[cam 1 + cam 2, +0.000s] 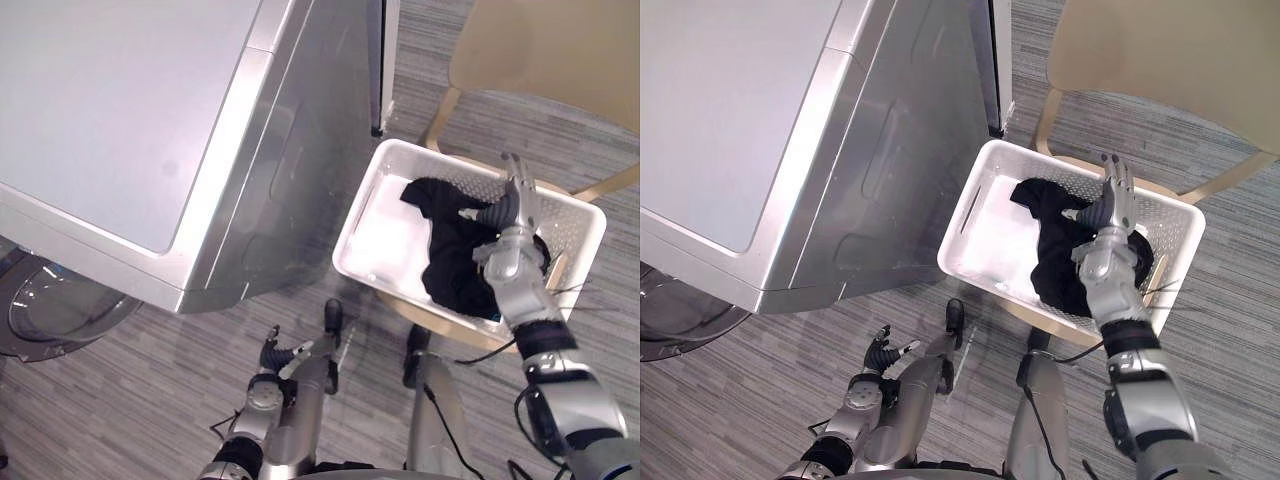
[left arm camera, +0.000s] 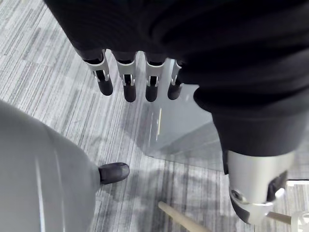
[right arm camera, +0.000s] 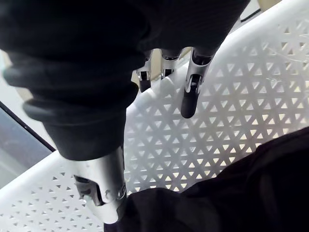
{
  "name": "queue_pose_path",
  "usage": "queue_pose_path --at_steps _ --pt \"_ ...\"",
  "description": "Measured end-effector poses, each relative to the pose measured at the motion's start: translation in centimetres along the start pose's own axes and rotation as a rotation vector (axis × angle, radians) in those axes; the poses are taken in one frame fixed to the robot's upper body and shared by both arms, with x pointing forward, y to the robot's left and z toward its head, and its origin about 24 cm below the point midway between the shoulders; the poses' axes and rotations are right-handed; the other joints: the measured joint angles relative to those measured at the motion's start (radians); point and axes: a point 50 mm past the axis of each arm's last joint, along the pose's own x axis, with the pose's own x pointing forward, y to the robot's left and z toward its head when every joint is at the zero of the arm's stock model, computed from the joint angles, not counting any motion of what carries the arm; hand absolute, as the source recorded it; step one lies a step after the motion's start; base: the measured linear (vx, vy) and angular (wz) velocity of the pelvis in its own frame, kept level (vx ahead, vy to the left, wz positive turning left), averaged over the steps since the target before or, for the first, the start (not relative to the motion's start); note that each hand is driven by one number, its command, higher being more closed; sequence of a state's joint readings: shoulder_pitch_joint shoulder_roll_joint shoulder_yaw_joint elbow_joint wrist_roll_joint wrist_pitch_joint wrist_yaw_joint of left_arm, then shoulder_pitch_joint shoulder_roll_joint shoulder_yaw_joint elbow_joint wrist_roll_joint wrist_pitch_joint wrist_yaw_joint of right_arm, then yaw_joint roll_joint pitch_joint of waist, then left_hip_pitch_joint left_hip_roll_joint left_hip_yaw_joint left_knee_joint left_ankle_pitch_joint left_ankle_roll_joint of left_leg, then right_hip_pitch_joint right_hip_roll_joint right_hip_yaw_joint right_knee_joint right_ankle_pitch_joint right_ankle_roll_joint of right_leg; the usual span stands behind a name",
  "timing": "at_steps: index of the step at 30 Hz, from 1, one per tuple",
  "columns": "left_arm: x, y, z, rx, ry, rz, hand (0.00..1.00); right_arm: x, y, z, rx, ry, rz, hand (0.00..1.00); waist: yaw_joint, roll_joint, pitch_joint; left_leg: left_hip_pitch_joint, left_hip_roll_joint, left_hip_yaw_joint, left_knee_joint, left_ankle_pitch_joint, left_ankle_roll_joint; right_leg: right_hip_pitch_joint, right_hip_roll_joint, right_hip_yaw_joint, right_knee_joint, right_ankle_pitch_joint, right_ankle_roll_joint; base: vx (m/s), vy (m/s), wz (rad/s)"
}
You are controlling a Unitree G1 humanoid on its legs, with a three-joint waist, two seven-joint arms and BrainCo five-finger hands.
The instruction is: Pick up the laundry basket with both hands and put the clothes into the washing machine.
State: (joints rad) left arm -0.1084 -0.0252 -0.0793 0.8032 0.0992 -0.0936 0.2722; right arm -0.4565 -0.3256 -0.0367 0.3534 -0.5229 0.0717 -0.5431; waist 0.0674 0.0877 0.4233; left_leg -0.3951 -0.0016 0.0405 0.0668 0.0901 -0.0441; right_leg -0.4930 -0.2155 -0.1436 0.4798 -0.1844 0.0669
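Note:
A white perforated laundry basket (image 1: pixel 370 210) sits on a wooden chair to the right of the washing machine (image 1: pixel 150 120). A heap of black clothes (image 1: pixel 450 265) lies in its right half. My right hand (image 1: pixel 512 215) hovers over the clothes inside the basket with its fingers straight and open. In the right wrist view those fingers (image 3: pixel 188 99) stand just off the basket's far wall (image 3: pixel 231 111), with the black clothes (image 3: pixel 251 193) below. My left hand (image 1: pixel 275 358) hangs low over the floor, away from the basket, with relaxed open fingers (image 2: pixel 126 84).
The silver washing machine (image 1: pixel 760 110) fills the left side, and its round door (image 1: pixel 50 300) stands open at the lower left. The chair's pale backrest (image 1: pixel 540 50) rises behind the basket. Grey striped carpet (image 1: pixel 120 400) covers the floor.

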Motion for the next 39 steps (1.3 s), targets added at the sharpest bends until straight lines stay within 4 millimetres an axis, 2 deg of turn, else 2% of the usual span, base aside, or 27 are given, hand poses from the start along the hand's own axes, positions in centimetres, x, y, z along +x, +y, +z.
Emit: queue_pose_path --at_steps 5,7,10,11,12,15,17,21,24,26,28,30,31,36,39 --pt "-0.1 -0.4 -0.1 0.009 0.0 -0.009 0.0 -0.7 -2.3 1.3 0.072 -0.032 -0.164 0.0 -0.008 -0.016 -0.001 0.05 0.002 0.001 -0.021 0.0 0.0 0.054 0.004 -0.006 -0.03 0.004 0.003 0.02 -0.009 -0.01" --pt "-0.2 -0.4 -0.2 0.014 0.004 -0.009 0.0 -1.0 -2.4 1.0 0.056 -0.045 -0.165 0.0 -0.024 -0.027 -0.006 0.051 0.003 0.002 -0.026 0.001 -0.001 0.06 0.008 -0.004 -0.047 0.013 0.007 0.0 0.011 -0.05" --pt "-0.3 -0.5 -0.7 0.023 0.021 -0.015 0.0 -2.3 -1.8 -0.3 0.015 -0.037 -0.109 0.0 -0.029 -0.027 -0.006 0.067 0.006 -0.001 -0.03 0.002 0.0 0.096 0.018 -0.004 -0.096 0.041 0.011 0.02 0.025 -0.07" --pt "-0.3 -0.2 -0.9 0.032 0.027 -0.011 0.0 -3.6 -1.2 -1.4 -0.023 -0.022 -0.032 0.0 -0.03 -0.027 -0.006 0.073 0.008 -0.001 -0.03 0.002 0.0 0.116 0.024 -0.002 -0.131 0.061 0.016 0.02 0.035 -0.11" --pt "-0.3 -0.1 -1.0 0.035 0.029 -0.009 0.0 -3.8 -1.0 -1.6 -0.029 -0.021 -0.015 0.0 -0.03 -0.027 -0.006 0.073 0.008 -0.001 -0.03 0.002 0.0 0.118 0.025 -0.002 -0.136 0.065 0.016 0.01 0.041 -0.11" --pt "-0.2 1.1 -1.5 0.067 0.042 0.01 0.0 -5.4 1.3 -3.7 -0.101 0.012 0.173 0.0 -0.044 -0.029 -0.007 0.073 0.004 -0.001 -0.03 0.007 0.008 0.129 0.029 0.007 -0.17 0.087 0.023 -0.02 0.04 -0.08" --pt "-0.1 1.9 -2.0 0.093 0.061 0.023 0.0 -6.8 3.3 -5.8 -0.163 0.083 0.324 0.0 -0.051 -0.029 -0.007 0.073 0.0 -0.003 -0.028 0.009 0.009 0.131 0.033 0.01 -0.174 0.097 0.028 -0.05 0.023 -0.01" --pt "0.0 2.6 -2.3 0.113 0.072 0.03 0.0 -8.0 4.8 -8.4 -0.235 0.18 0.469 0.0 -0.05 -0.028 -0.007 0.038 0.001 -0.01 -0.017 0.024 0.011 0.112 0.038 0.011 -0.19 0.117 0.031 -0.08 0.031 0.01" --pt "0.1 2.8 -2.3 0.118 0.073 0.028 0.0 -7.0 5.1 -9.2 -0.275 0.218 0.499 0.0 -0.045 -0.026 -0.005 0.007 0.002 -0.012 -0.02 0.031 0.011 0.067 0.038 0.015 -0.168 0.126 0.027 -0.11 0.011 0.01" --pt "0.3 2.8 -1.9 0.115 0.062 0.03 0.0 -6.1 5.0 -9.1 -0.289 0.219 0.497 0.0 -0.028 -0.024 -0.002 -0.009 0.001 -0.011 -0.019 0.031 0.01 0.04 0.036 0.015 -0.145 0.125 0.026 -0.11 -0.017 0.0" --pt "0.8 3.0 -1.0 0.093 0.042 0.045 0.0 -4.1 4.6 -8.3 -0.268 0.218 0.453 0.0 -0.021 -0.02 0.0 -0.055 0.001 -0.012 -0.021 0.032 0.007 -0.02 0.023 0.013 -0.112 0.117 0.015 -0.13 -0.042 0.11" --pt "1.0 3.4 -0.5 0.069 0.035 0.066 0.0 -2.9 4.5 -7.1 -0.237 0.182 0.446 0.0 -0.028 -0.025 0.001 -0.083 0.002 -0.013 -0.033 0.032 0.007 -0.058 0.02 0.009 -0.098 0.117 0.013 -0.12 -0.058 0.16" --pt "1.2 3.3 -0.2 0.055 0.028 0.069 0.0 -2.4 4.3 -6.6 -0.22 0.17 0.435 1.0 -0.026 -0.025 0.001 -0.097 0.005 -0.013 -0.033 0.032 0.007 -0.072 0.021 0.005 -0.096 0.116 0.012 -0.09 -0.059 0.07" --pt "1.2 2.8 0.4 0.006 0.011 0.07 0.0 -0.4 4.1 -4.8 -0.114 0.163 0.42 1.0 -0.026 -0.024 0.002 -0.138 0.017 -0.003 -0.037 0.032 0.007 -0.108 0.021 -0.015 -0.1 0.125 0.005 -0.06 -0.037 0.03" --pt "1.1 2.7 0.5 -0.008 0.006 0.065 0.0 0.4 4.0 -4.1 0.006 0.197 0.404 1.0 -0.013 -0.024 0.002 -0.139 0.022 0.01 -0.063 0.032 0.006 -0.122 0.021 -0.02 -0.098 0.126 0.003 -0.04 -0.045 0.07"
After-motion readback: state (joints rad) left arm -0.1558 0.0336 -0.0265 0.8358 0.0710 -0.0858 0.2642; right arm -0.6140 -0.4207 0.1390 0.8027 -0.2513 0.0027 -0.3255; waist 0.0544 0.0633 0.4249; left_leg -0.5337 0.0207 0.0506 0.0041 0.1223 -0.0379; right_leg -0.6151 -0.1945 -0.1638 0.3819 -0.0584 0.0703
